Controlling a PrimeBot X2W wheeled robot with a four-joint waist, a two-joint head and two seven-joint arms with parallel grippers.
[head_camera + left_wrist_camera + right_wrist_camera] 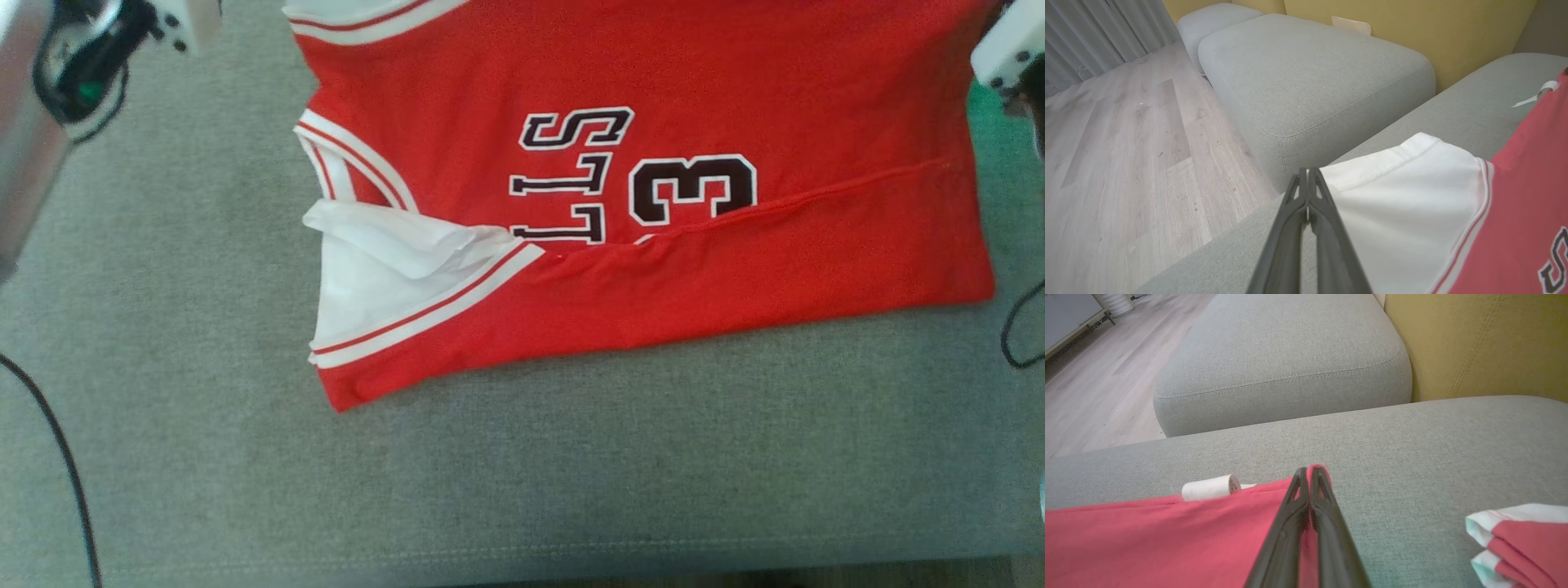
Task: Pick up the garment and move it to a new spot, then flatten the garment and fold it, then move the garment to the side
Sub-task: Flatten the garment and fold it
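- Grey fabric seat (pixel 571 474): broad, flat cushion carrying the work; stitched seam along the near edge.
- Further grey cushions (pixel 1310 77): beside the seat, against a yellow padded back (pixel 1474 343).
- Floor (pixel 1126 143): pale wood planks; grey curtain (pixel 1094 32) at one side.
- Cable (pixel 57 441): black, trailing over the seat's left side.
- Jersey (pixel 735 90): red with white trim and black lettering, lying flat on the far half of the seat; near long edge folded up over the lettering, white lining turned out at the left end.
- Left claw (pixel 1308 171): clenched on the jersey's white edge.
- Right claw (pixel 1309 470): clenched on a red corner of the jersey.
- Second red-and-white fabric (pixel 1515 535): folded, on the seat well apart from the right claw.
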